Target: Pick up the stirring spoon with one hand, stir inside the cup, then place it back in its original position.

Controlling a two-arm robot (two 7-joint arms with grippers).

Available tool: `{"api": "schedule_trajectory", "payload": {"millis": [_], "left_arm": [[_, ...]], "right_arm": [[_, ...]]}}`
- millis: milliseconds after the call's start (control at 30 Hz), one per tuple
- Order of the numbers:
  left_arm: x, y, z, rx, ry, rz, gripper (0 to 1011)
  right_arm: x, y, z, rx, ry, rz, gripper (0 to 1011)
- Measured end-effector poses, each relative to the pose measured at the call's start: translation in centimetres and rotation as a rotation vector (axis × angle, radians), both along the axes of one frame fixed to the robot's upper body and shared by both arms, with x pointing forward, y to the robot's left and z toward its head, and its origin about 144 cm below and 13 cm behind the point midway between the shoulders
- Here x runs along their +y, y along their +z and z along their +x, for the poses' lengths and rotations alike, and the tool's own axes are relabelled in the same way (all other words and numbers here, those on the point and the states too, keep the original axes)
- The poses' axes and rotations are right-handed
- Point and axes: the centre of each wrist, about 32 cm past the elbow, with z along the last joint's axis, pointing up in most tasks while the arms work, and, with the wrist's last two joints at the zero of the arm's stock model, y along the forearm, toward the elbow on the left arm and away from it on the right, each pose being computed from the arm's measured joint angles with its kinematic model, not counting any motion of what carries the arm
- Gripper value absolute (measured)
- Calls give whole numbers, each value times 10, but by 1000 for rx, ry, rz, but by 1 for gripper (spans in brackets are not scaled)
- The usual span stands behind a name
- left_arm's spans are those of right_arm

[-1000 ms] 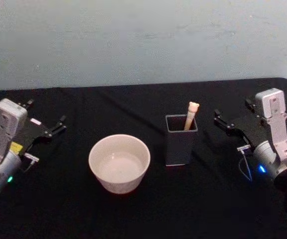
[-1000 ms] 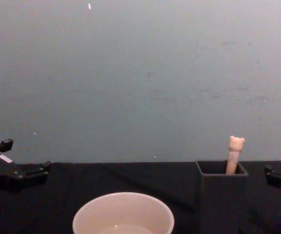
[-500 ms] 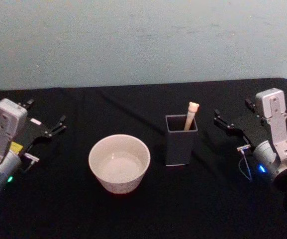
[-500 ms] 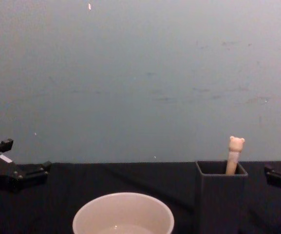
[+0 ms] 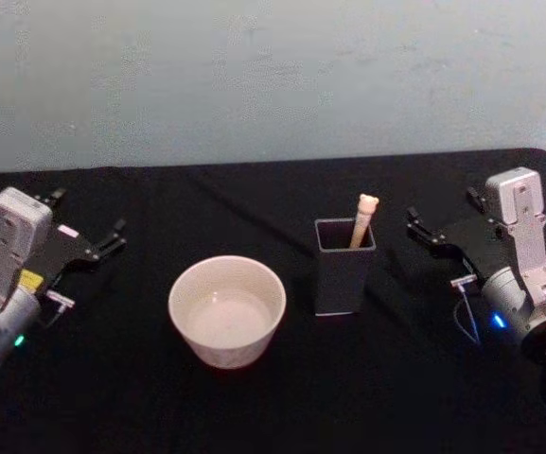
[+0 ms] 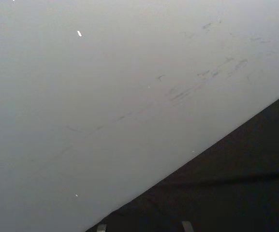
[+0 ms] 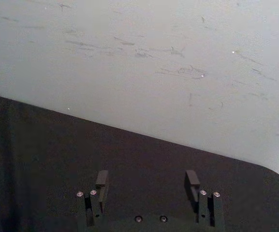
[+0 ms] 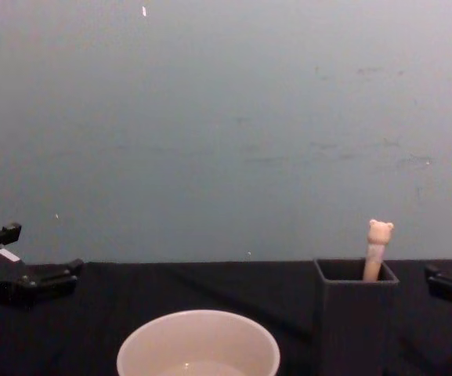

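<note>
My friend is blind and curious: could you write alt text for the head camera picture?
A bear-topped stirring spoon stands in a dark square holder on a black table, with a wide white cup to its left. The left gripper and right gripper, both open, rest at the table's two sides, touching nothing.

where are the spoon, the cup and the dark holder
spoon [image 5: 368, 200], head view, on its bear-head top
cup [image 5: 185, 287], head view, on its left rim
holder [image 5: 341, 282], head view, on its front wall
</note>
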Motion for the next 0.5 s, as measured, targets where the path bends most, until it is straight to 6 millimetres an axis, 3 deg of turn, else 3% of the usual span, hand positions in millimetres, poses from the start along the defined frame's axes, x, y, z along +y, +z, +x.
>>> {"api": "schedule_trajectory", "payload": {"millis": [500], "left_arm": [[0,0,0,0,0,0,1002]], "right_arm": [[0,0,0,0,0,0,1003]]}}
